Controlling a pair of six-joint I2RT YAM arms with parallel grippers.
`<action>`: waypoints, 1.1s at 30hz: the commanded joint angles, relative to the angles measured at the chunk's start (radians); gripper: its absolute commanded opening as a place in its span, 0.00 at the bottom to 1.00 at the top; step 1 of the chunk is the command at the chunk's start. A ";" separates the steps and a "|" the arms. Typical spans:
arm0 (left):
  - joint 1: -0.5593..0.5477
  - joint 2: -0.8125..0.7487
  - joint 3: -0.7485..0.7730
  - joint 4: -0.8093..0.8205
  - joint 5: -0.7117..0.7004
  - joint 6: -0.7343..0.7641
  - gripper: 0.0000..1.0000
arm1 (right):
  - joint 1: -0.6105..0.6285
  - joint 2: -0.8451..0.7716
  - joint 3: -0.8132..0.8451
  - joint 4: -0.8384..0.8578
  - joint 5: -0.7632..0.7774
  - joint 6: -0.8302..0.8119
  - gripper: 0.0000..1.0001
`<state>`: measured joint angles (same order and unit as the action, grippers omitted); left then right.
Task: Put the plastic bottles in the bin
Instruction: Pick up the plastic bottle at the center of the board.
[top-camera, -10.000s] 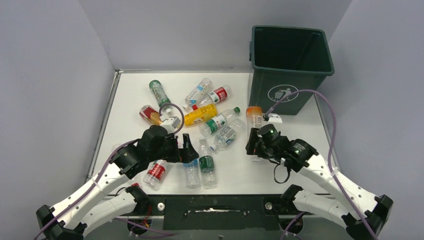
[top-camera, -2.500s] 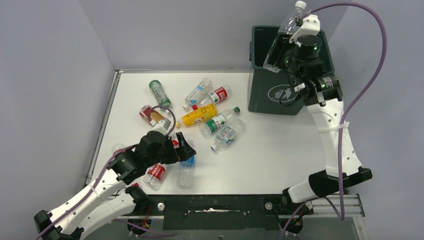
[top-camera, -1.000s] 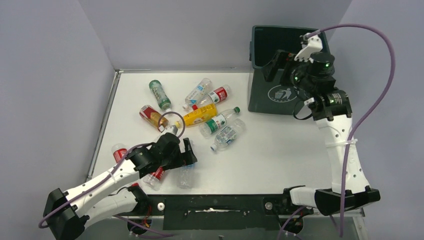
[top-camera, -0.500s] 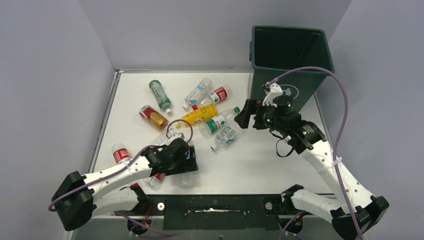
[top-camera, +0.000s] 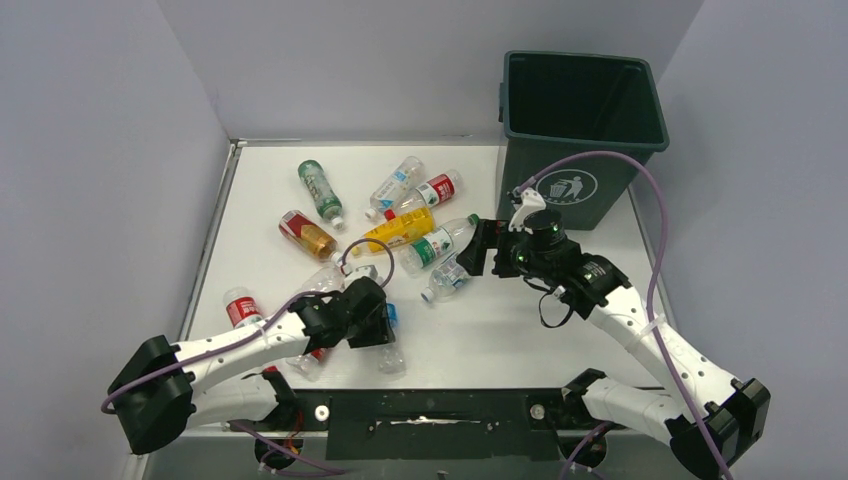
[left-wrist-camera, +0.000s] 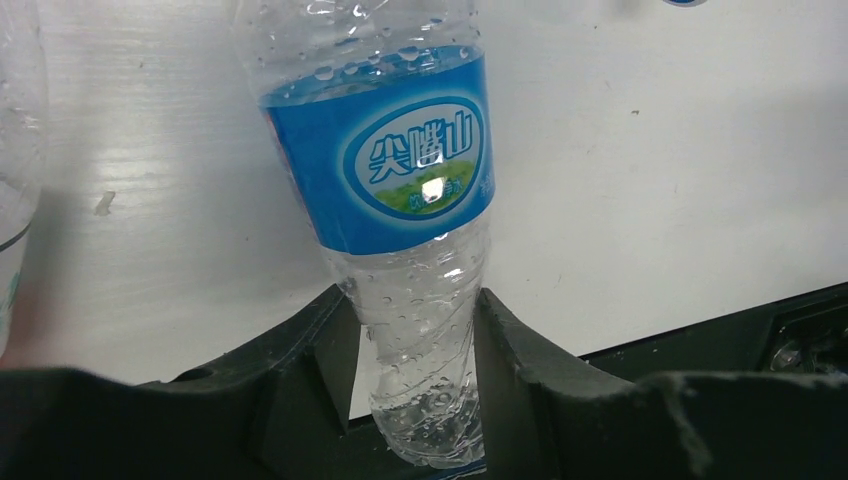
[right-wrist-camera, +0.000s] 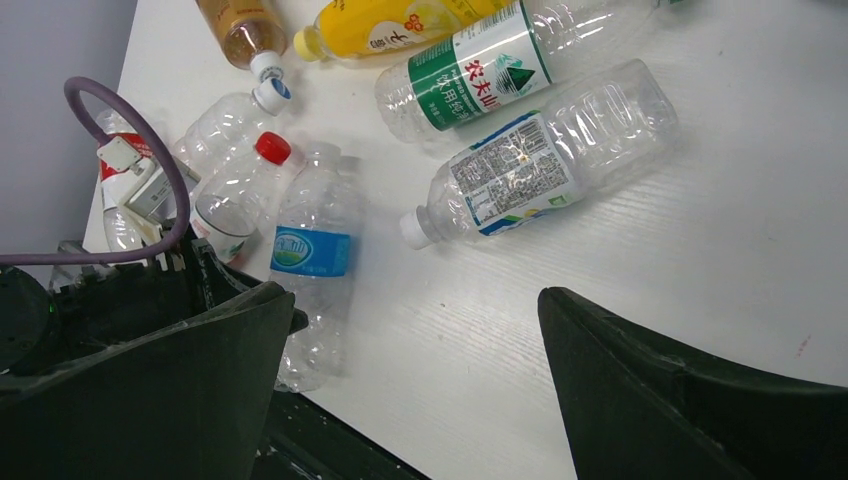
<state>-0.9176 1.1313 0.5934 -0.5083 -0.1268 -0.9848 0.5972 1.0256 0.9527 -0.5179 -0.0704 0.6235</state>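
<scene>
Several plastic bottles lie on the white table. My left gripper (top-camera: 380, 325) (left-wrist-camera: 420, 385) is shut on a clear bottle with a blue label (left-wrist-camera: 400, 170) (top-camera: 391, 358), both fingers pressing its crumpled lower body near the table's front edge. My right gripper (top-camera: 476, 250) (right-wrist-camera: 415, 385) hangs open and holds nothing, above a clear bottle with a white and blue label (right-wrist-camera: 530, 165) (top-camera: 450, 272). Beside that one lie a green-label bottle (top-camera: 435, 243) and a yellow bottle (top-camera: 400, 230). The dark green bin (top-camera: 600, 205) stands at the back right.
More bottles lie at the back left: a green one (top-camera: 320, 188), a clear one (top-camera: 397, 182), a red-label one (top-camera: 432, 190) and an amber one (top-camera: 307, 235). Another red-label bottle (top-camera: 240, 305) lies by the left wall. A purple cable (right-wrist-camera: 150, 130) loops over the left arm.
My left gripper has closed on the blue-label bottle. The right arm has swung down from the bin to above the bottles in the middle, its jaws still open.
</scene>
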 joint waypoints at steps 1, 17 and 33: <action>-0.009 0.008 0.027 0.056 0.001 0.007 0.34 | 0.014 -0.004 0.000 0.070 0.020 0.016 0.99; -0.044 -0.141 0.152 0.008 0.015 0.026 0.28 | 0.051 0.035 -0.035 0.184 -0.099 0.076 0.99; -0.095 -0.168 0.211 0.133 0.041 0.082 0.24 | 0.096 0.102 -0.038 0.304 -0.190 0.125 1.00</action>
<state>-0.9951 0.9890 0.7414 -0.4751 -0.0986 -0.9310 0.6777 1.1164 0.9142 -0.3012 -0.2272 0.7284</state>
